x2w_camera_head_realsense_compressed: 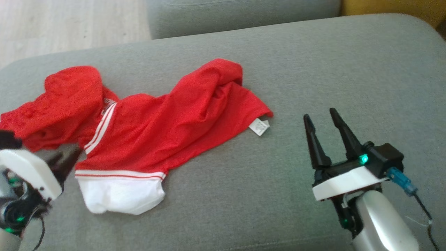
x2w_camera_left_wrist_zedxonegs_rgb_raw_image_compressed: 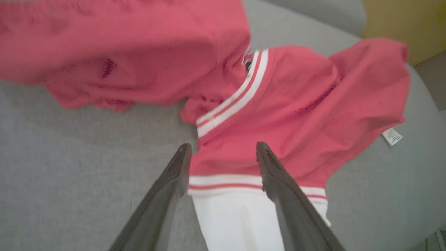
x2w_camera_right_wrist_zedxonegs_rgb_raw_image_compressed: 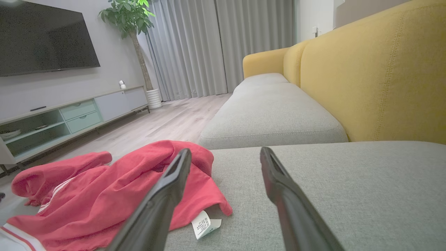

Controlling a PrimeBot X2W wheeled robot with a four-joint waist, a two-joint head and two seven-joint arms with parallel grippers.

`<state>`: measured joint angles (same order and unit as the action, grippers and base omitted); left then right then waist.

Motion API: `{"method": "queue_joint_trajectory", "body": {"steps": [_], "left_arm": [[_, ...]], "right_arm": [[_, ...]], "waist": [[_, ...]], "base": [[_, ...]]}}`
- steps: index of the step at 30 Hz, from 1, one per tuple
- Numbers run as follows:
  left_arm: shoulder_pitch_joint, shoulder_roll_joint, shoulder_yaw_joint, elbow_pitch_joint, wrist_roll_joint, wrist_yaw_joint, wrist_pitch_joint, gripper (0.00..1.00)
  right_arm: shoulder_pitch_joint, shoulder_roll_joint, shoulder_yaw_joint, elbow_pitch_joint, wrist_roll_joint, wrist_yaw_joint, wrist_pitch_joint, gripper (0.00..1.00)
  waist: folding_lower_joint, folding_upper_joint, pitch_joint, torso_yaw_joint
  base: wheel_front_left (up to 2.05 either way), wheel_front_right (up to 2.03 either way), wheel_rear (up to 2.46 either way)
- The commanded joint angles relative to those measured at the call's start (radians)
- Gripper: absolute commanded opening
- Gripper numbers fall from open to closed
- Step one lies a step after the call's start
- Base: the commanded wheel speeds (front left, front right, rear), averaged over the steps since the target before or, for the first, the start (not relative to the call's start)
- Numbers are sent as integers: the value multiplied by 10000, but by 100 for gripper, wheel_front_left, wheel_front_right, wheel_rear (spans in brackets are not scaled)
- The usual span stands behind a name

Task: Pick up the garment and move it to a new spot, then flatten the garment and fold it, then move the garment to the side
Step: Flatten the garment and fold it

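Head view: the crumpled red garment (x2w_camera_head_realsense_compressed: 167, 125) lies on the sofa (x2w_camera_head_realsense_compressed: 313, 69) cushion's left half. The right gripper (x2w_camera_head_realsense_compressed: 320, 114) is spread and empty, well apart from it.
Left wrist view: the left gripper (x2w_camera_left_wrist_zedxonegs_rgb_raw_image_compressed: 223, 146) is spread at the garment's striped band, gripping nothing.
Right wrist view: the garment lies left of the fingers.

A grey sofa seat (x2w_camera_head_realsense_compressed: 331, 62) runs on into a second cushion (x2w_camera_right_wrist_zedxonegs_rgb_raw_image_compressed: 271, 115) below a mustard-yellow backrest (x2w_camera_right_wrist_zedxonegs_rgb_raw_image_compressed: 376, 76). Pale wood floor (x2w_camera_right_wrist_zedxonegs_rgb_raw_image_compressed: 167, 122) reaches a low cabinet (x2w_camera_right_wrist_zedxonegs_rgb_raw_image_compressed: 80, 115) under a dark wall-hung television (x2w_camera_right_wrist_zedxonegs_rgb_raw_image_compressed: 45, 38). A potted tree (x2w_camera_right_wrist_zedxonegs_rgb_raw_image_compressed: 134, 21) stands beside long grey curtains (x2w_camera_right_wrist_zedxonegs_rgb_raw_image_compressed: 223, 45).
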<state>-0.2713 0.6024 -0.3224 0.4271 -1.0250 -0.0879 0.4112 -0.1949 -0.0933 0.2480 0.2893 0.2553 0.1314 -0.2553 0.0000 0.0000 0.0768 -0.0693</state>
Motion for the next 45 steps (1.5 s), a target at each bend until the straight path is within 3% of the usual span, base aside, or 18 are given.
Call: {"method": "queue_joint_trajectory", "body": {"steps": [1,4,7,11,17,24,31,39,40,41,42,43,45], "left_arm": [[-589,519,450,-547,439,-51,-859,100],[-340,431,440,-1227,1263,169,-2208,100],[105,219,417,-2088,2164,788,-3552,100],[770,-650,370,-3269,2859,1543,-5284,100],[1463,-1517,291,-3702,3415,1751,-6545,100],[1604,-2547,309,-3966,4286,1646,-6720,100],[1766,-3839,720,-3606,5054,1128,-6727,100],[1623,-4429,1347,-3223,5677,438,-6728,100],[1598,-4478,1420,-3187,5740,377,-6728,100],[1579,-4530,1488,-3156,5801,322,-6729,100],[1569,-4578,1556,-3126,5862,273,-6729,100],[1570,-4624,1623,-3095,5918,231,-6729,100],[1609,-4710,1737,-3024,6023,156,-6729,100]], "right_arm": [[-330,-131,77,-246,5,-7,-65,100],[-320,-247,-79,-116,-86,-7,-65,100],[-415,-393,-181,262,-303,-7,153,100],[-832,-594,-23,898,-572,-7,724,100],[-1809,-1006,244,2213,-964,-7,1628,100],[-2716,-1522,805,4023,-1292,-7,2479,100],[-3702,-1719,1393,5709,-1455,-7,2209,100],[-4699,-1472,1608,7446,-1633,-7,1605,100],[-4799,-1442,1691,7605,-1636,-7,1488,86],[-4890,-1415,1779,7744,-1632,-7,1355,58],[-4982,-1385,1850,7868,-1610,-7,1213,18],[-5085,-1369,1912,7975,-1608,-7,1065,0],[-5252,-1314,1972,8188,-1582,-7,802,0]], "waist": [[0,0,10,256],[0,0,4,533],[0,0,25,777],[0,0,99,1121],[0,0,247,1656],[0,0,406,2269],[0,0,587,2730],[0,0,832,3022],[0,0,857,3036],[0,0,876,3044],[0,0,890,3042],[0,0,898,3026],[0,0,852,2936]], "base": [[0,0,0],[0,0,0],[0,0,0],[0,0,0],[0,0,0],[0,0,0],[0,0,0],[0,0,0],[0,0,0],[0,0,0],[0,0,0],[0,0,0],[0,0,0]]}}
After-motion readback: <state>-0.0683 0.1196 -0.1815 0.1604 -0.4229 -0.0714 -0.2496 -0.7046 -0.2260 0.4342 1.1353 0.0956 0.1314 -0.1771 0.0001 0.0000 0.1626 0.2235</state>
